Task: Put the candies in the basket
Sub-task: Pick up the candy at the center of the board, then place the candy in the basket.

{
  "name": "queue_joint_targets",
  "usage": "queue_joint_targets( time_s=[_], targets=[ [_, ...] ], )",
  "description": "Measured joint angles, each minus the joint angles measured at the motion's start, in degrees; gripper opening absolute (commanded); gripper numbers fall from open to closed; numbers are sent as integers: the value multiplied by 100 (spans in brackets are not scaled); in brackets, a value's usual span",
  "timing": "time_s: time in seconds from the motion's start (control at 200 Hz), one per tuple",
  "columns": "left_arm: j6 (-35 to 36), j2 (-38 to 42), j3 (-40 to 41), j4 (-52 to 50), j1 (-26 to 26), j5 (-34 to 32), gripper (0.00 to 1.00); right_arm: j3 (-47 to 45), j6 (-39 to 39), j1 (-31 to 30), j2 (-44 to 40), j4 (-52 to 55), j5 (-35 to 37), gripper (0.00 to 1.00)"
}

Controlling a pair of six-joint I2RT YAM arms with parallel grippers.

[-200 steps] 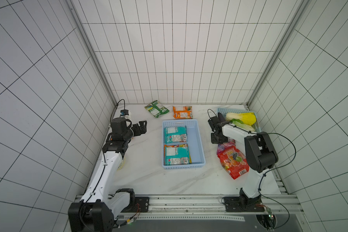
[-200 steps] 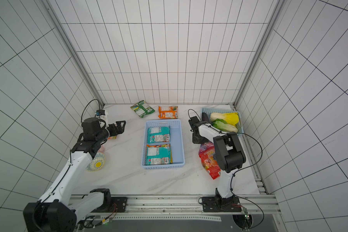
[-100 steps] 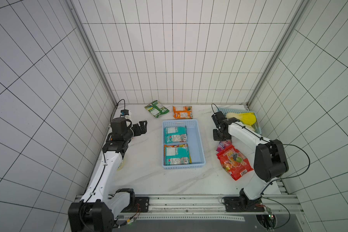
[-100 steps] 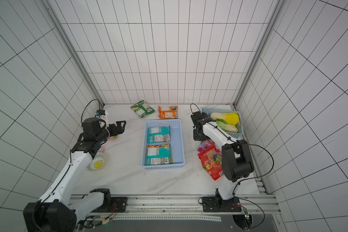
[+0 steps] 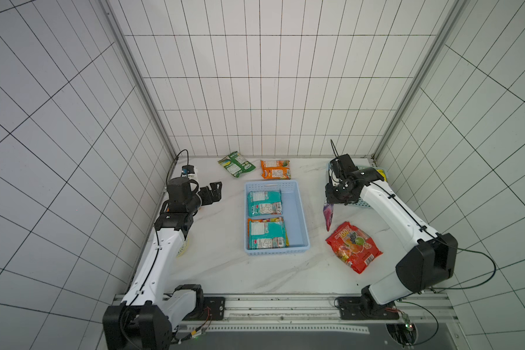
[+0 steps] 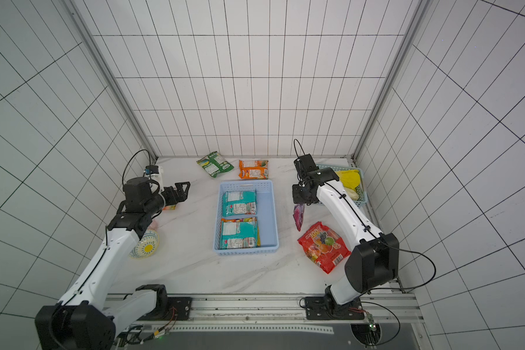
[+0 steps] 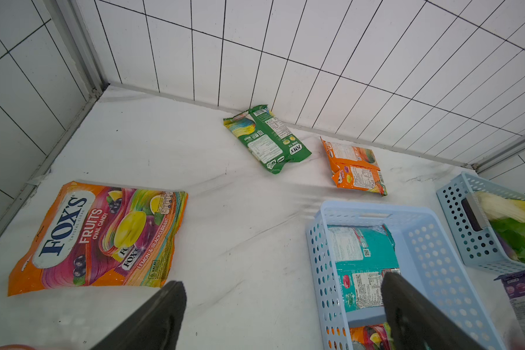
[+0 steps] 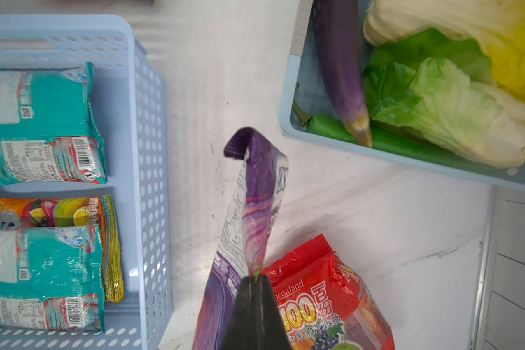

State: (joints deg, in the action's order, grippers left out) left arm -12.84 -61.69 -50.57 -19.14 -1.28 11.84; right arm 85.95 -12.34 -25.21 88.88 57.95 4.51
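The pale blue basket sits mid-table with two teal candy bags flat inside and an orange bag under the nearer one. My right gripper is shut on the top edge of a purple candy bag, which hangs above the table between the basket and a red bag. A green bag and an orange bag lie by the back wall. My left gripper is open and holds nothing. It hovers left of the basket, near a FOX'S fruits bag.
A smaller blue basket at the back right holds cabbages, an eggplant and a green pepper, close behind the right gripper. A patterned bowl lies by the left arm.
The right gripper has lifted the purple bag off the table by the red bag, and the right arm has stretched out. The left arm has not moved.
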Motion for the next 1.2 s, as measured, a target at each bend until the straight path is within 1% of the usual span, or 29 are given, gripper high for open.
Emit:
queue_joint_targets(
  time_s=[0.3, 0.535, 0.685, 0.889, 1.199],
  targets=[
    [0, 2, 0, 0, -22, 20, 98, 824, 1049, -155, -20, 376, -514, 0],
    [2, 9, 0, -2, -33, 20, 98, 1604, 2164, -723, 166, 431, -796, 0],
    [2, 26, 0, -13, -33, 11, 98, 2109, 2732, -973, 599, 442, -1060, 0],
    [15, 66, 0, -24, -33, -22, 98, 2640, 3335, -1132, 1226, 444, -1537, 0],
    [52, 72, -46, -133, 0, -136, 98, 3154, 4282, -1279, 1851, 286, -2177, 0]
  ],
)
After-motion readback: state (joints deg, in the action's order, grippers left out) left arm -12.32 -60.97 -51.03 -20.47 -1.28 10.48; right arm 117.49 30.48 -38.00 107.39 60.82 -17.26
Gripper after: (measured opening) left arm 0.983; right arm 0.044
